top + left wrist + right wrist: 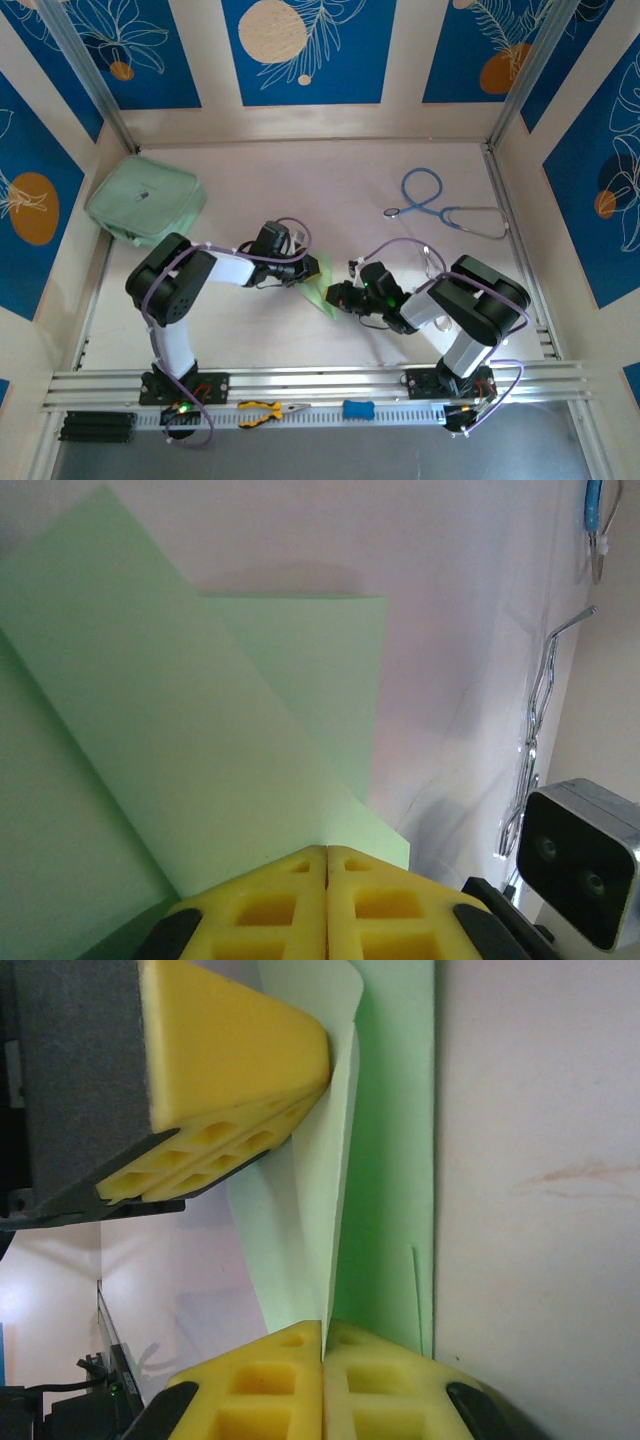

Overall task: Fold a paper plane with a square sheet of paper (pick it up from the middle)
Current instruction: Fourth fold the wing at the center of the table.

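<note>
Saw a pale surface (330, 180), walled on three sides. Noted a mint pouch (145, 205) at back left and a stethoscope (445, 210) at back right, both well apart from the work and judged no hindrance.

Found the left hand (305, 270) and the right hand (338, 297) nose to nose near the middle, each pinched shut on the sheet (322, 285) held between them. From the left wrist, saw one flap laid slantwise over another, so at least one diagonal fold was already in. From the right wrist, saw the sheet standing on edge, doubled along a crease, with the left hand nipping one part and the right hand clamping another. Could not tell whether its lower edge touched the surface.

Judged the job partway: some creases made, and the sheet already narrowing to a sharp point toward the front, with wing folds and the final flattening left to do. Judged the crowding of the two hands the likeliest snag, with little free paper between them.

Spotted pliers (270, 410) and a small blue tool (358, 409) on the front rail, clear of everything.
</note>
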You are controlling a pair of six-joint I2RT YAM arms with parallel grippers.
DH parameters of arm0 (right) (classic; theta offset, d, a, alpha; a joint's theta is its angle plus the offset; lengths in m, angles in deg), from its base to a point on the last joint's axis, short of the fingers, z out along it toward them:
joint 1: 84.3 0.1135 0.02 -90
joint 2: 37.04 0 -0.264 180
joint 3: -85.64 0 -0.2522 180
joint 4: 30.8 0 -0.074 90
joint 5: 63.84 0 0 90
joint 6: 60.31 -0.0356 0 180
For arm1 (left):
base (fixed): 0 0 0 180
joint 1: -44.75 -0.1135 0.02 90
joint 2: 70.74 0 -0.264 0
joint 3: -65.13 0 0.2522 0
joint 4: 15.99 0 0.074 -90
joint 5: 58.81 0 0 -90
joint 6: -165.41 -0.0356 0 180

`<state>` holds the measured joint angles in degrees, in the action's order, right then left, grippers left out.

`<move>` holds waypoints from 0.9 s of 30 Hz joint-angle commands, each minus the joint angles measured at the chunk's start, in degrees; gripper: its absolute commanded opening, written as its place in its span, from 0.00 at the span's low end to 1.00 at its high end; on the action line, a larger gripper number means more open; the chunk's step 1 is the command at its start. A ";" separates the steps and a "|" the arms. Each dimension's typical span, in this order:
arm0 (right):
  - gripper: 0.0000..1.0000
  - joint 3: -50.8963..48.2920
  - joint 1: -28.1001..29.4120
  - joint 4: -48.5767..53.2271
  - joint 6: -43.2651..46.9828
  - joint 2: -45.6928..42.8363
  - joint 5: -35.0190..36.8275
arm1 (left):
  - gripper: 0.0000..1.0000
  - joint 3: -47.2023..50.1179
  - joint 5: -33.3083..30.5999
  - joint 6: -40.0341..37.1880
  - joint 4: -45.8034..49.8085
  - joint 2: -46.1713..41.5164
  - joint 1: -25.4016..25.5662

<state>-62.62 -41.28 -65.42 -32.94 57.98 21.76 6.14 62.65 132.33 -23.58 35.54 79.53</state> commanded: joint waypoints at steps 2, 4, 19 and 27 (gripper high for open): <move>0.11 0.10 -0.05 8.36 -0.02 0.73 0.41 | 0.09 -1.16 -0.43 -1.42 1.70 1.03 0.39; 0.12 0.38 -0.05 9.27 -0.01 0.47 0.45 | 0.09 -1.26 -0.31 -1.41 1.66 1.12 0.46; 0.08 0.13 0.04 9.79 -0.66 0.27 0.70 | 0.10 -2.49 0.78 -3.05 2.73 2.01 0.51; 0.05 -0.51 0.04 8.50 -2.62 1.54 1.40 | 0.13 -3.05 1.59 -3.99 2.54 1.51 0.64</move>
<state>-61.83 -41.37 -62.69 -34.41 57.31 21.87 4.56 62.72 130.08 -21.85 36.50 79.71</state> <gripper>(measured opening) 0.067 0.124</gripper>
